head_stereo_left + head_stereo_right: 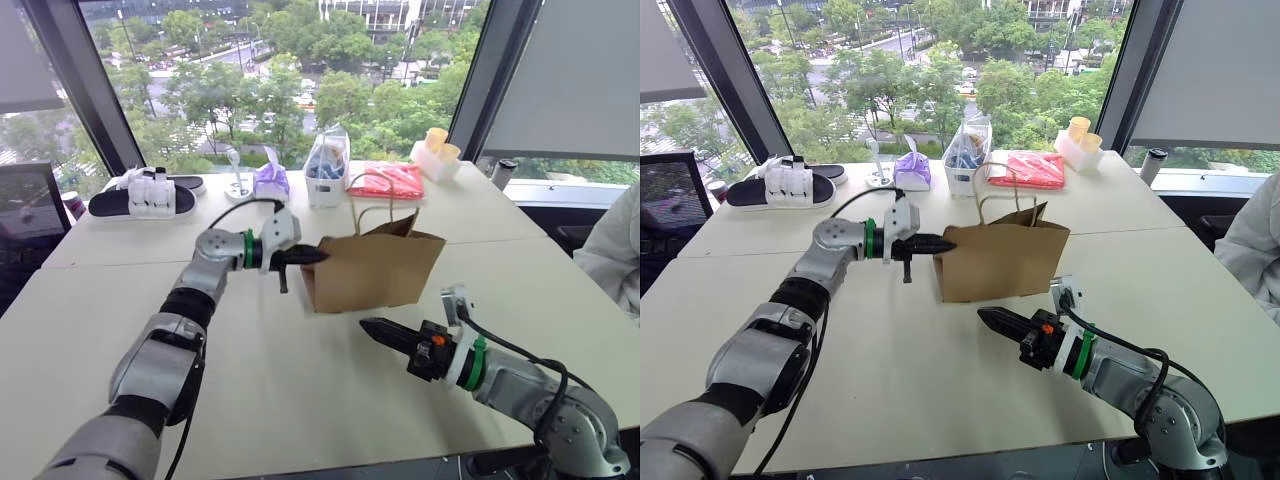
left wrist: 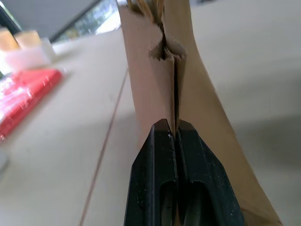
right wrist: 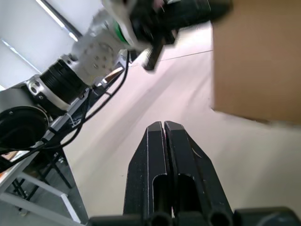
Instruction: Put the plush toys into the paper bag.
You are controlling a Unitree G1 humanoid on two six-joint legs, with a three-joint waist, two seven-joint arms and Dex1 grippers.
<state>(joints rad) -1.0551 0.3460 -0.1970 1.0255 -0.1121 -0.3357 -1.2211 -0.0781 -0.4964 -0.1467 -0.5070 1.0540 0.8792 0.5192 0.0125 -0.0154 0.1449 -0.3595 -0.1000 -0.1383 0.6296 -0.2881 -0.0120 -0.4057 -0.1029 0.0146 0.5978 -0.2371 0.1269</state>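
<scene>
I had the left claw (image 2: 171, 134) pinching the paper bag (image 1: 375, 268) by its side edge; right claw (image 1: 372, 328) pressed together, empty. Next, I judged, letting go of the edge.

Matt brown kraft paper on the bag (image 1: 372, 270), creased at its pinched edge. Smooth, matt pale laminate on the surface (image 1: 300, 380). Black matt plastic fingers (image 2: 162, 188). Glossy clear plastic bag (image 1: 327, 165); shiny red wrapper (image 1: 388, 180).
</scene>
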